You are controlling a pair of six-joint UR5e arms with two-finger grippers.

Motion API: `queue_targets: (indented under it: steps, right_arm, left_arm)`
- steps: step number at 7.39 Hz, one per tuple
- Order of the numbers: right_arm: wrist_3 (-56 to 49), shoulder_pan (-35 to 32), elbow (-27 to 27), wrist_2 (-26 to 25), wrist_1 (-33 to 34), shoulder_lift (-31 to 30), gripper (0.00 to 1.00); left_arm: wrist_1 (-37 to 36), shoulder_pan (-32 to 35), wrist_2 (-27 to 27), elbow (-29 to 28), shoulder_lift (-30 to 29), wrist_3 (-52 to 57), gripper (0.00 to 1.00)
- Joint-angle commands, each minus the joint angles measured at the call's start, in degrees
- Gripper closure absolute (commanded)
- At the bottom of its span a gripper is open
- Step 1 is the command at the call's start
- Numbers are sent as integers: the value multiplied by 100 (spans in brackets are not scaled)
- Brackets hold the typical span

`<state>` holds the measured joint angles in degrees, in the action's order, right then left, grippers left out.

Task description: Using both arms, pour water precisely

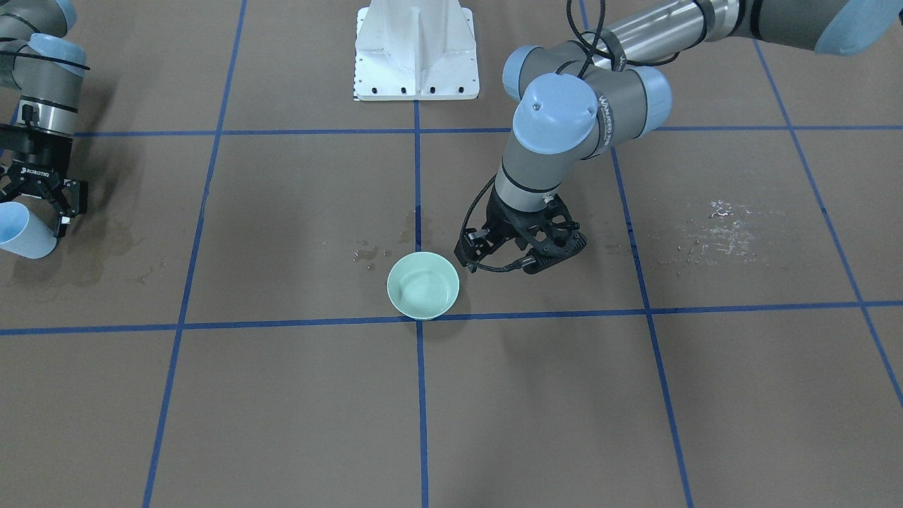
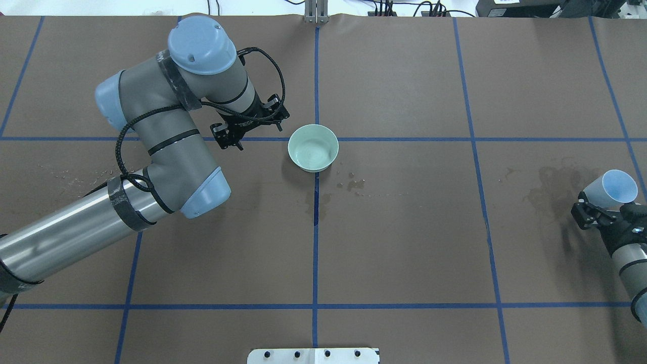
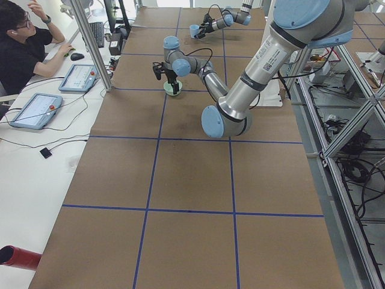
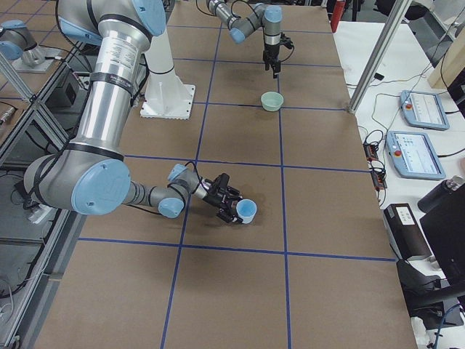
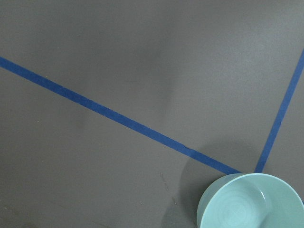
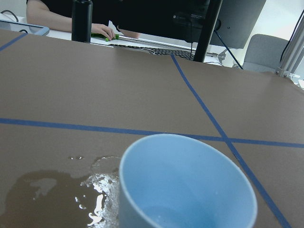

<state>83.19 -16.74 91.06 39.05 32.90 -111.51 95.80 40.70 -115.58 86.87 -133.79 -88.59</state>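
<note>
Cup (image 2: 609, 189) by open right gripper (image 2: 594, 212)

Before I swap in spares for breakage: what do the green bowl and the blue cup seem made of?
Green bowl: probably glazed ceramic, judging by its glossy sheen and faint rings inside. Blue cup, by the open right hand: likely plastic, matte with a thin, even rim. Neither is certain.

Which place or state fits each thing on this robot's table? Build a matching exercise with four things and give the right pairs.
Things:
1. pale green bowl
2. light blue cup
3. left gripper
4. white pedestal

Places or states:
A. standing at the table's right end
B. bolted down at the robot's base
C. standing where two blue tape lines cross
D. empty, just beside the bowl

Pairs: 1-C, 2-A, 3-D, 4-B
</note>
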Motion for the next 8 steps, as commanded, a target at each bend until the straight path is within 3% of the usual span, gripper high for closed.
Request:
queue_targets:
  steps: [1,8]
  right_arm:
    - [-40,-128,-1,23,-3,15,0]
    - [-242,-321,-36,32,6,129,0]
  left_arm:
    - [0,0,0,5,2,0,0]
    - [0,0,0,5,20,0,0]
